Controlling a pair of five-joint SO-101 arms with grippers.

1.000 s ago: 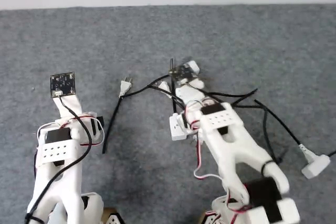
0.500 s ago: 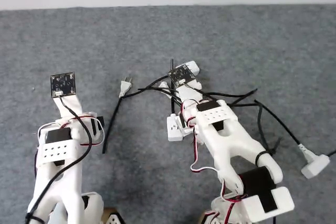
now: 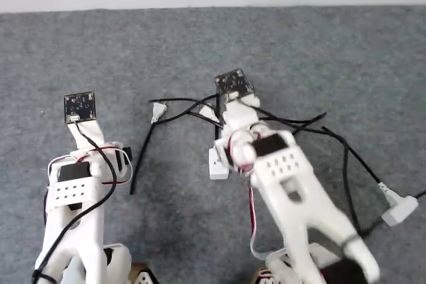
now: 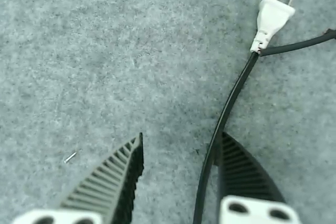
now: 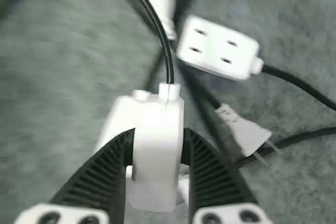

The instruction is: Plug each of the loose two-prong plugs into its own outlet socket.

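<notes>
A white two-prong plug [image 4: 273, 15] on a black cord [image 4: 231, 103] lies on the grey carpet ahead of my left gripper [image 4: 181, 137], which is open and holds nothing. The cord runs past one finger. The same plug [image 3: 158, 111] lies between the arms in the high view. My right gripper [image 5: 157, 134] is shut on a white cord end piece [image 5: 156, 166]; I cannot tell if it is a plug or a socket. Just beyond lie a white outlet socket [image 5: 218, 45] with slots facing up and a loose white plug [image 5: 245, 137].
Black cords tangle around the right arm [image 3: 283, 164] and trail to a white connector [image 3: 399, 212] at the far right. A white block [image 3: 217, 162] sits beside the right arm. The left arm [image 3: 73, 187] stands at the near left on open carpet.
The right arm has twisted and pushed forward; its camera board moved up the table. The white block beside it slid slightly left and the cords shifted. The left arm kept still.
</notes>
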